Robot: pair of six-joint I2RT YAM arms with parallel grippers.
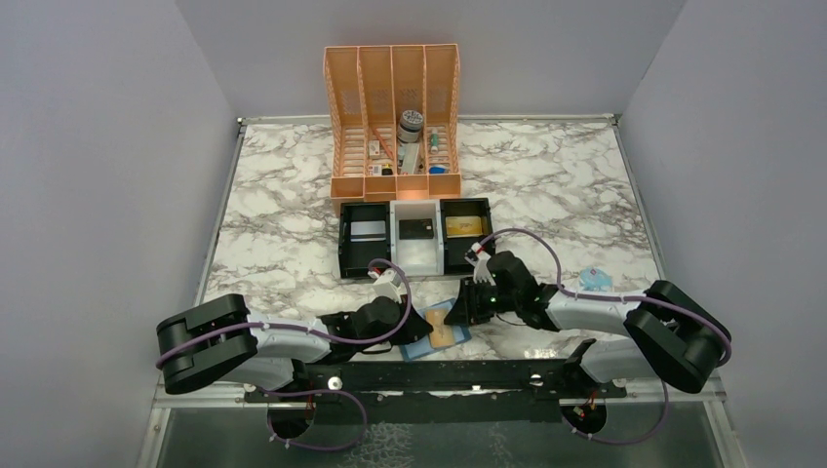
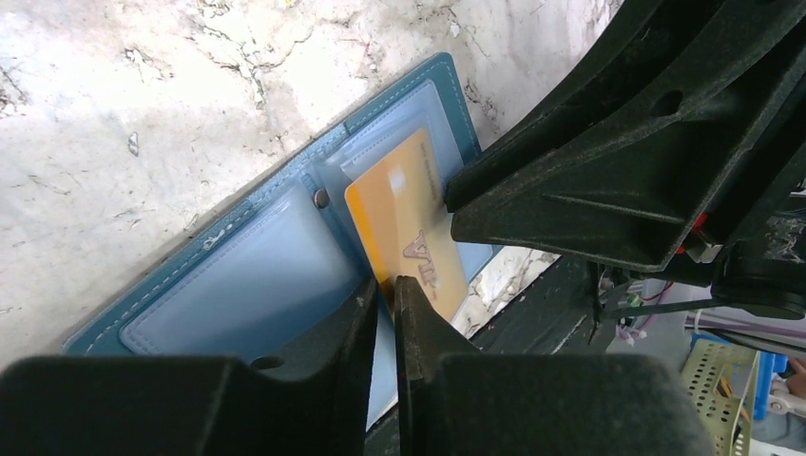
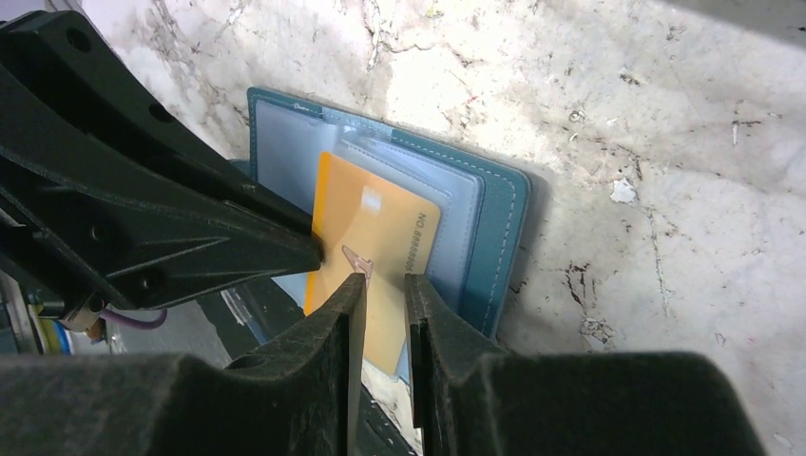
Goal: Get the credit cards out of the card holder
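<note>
One blue holder [image 2: 228, 285], one gold card [image 2: 404, 228] poking out.
Your left fingers [image 2: 333, 332] pinch that card; your right fingers' [image 3: 323, 332] grip, I cannot tell.

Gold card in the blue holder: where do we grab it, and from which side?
Grip the credit card by its free end, which sticks out of a pocket of the card holder toward the left. Come from that side, pinching its thin faces. It lies flat with the other end tucked in, so likely only that end offers purchase.

bright even light; glare washes out the marble table [image 3: 665, 142].
</note>
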